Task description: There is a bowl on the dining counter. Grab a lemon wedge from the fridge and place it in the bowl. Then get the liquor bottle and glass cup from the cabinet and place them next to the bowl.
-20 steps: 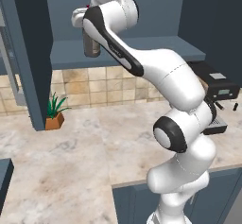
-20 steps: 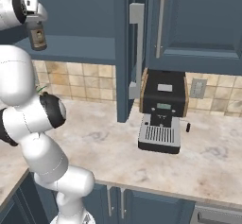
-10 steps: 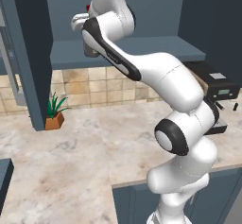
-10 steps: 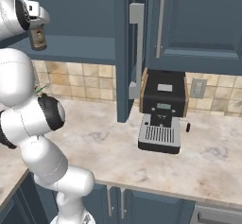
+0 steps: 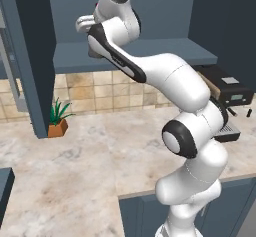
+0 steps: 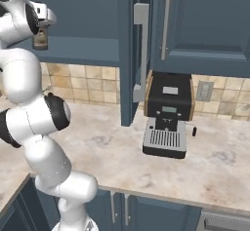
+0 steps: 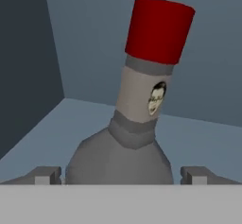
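from the left base view my arm reached up into the open cabinet (image 5: 150,51), wrist bent over the shelf. my own links covered the hand, so i could not make out the jaws there, and of the liquor bottle (image 5: 93,54) only a sliver of grey showed under the wrist and a bit of red cap above the hand.

from the right base view the bottle (image 6: 40,39) stood on the cabinet shelf (image 6: 88,49) at my gripper (image 6: 43,22). the hand hid its top, but it was too small to tell whether anything touched.

in the hand view the bottle (image 7: 130,124) filled the space ahead of me, its shoulders sitting between my two fingertips (image 7: 46,175), red cap (image 7: 159,29) higher up and leaning to one side because the hand was rolled. my jaws stood as wide as they go, one tip on each side of the body, gaps on both sides, nothing gripped.

i judged the step in hand to be fetching the bottle. the next move called for closing squarely on the body or neck, then lifting clear of the shelf without catching the cabinet's upper edge. the bottle's base was cut off from me, and i could not see the cup, the bowl or the lemon wedge.
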Robot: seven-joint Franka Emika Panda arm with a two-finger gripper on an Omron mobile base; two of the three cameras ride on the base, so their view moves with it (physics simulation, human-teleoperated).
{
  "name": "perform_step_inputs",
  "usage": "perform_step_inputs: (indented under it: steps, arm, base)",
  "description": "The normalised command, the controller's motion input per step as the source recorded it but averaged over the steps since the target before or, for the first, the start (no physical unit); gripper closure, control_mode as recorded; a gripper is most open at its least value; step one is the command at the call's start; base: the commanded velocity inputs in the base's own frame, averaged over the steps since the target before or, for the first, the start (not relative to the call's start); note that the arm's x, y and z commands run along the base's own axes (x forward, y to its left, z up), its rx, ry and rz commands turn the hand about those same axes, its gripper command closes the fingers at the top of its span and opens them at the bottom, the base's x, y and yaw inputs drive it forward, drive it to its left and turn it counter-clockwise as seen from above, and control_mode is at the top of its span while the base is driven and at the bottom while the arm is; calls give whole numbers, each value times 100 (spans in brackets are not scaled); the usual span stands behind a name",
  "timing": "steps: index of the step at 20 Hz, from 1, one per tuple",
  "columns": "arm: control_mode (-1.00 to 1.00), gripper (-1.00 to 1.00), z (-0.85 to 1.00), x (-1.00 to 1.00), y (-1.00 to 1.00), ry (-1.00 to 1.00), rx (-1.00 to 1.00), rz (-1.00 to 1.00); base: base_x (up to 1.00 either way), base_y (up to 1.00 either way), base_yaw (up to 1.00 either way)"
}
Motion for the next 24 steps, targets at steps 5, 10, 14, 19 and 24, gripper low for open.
perform_step_inputs:
  steps: [5, 10, 14, 19, 24]
  arm:
    - [-100, -100, 0, 41, 23, 0, 0, 0]
    - [-100, 100, -6, 34, 33, 4, 0, 0]
    - [-100, 100, -1, 3, 13, 1, 0, 0]
    - [-100, 100, -5, -59, 0, -3, 0, 0]
    - [-100, 100, -8, -100, -3, -13, 0, 0]
  base:
    - [0, 0, 0]
    - [0, 0, 0]
    - [0, 0, 0]
    - [0, 0, 0]
    - [0, 0, 0]
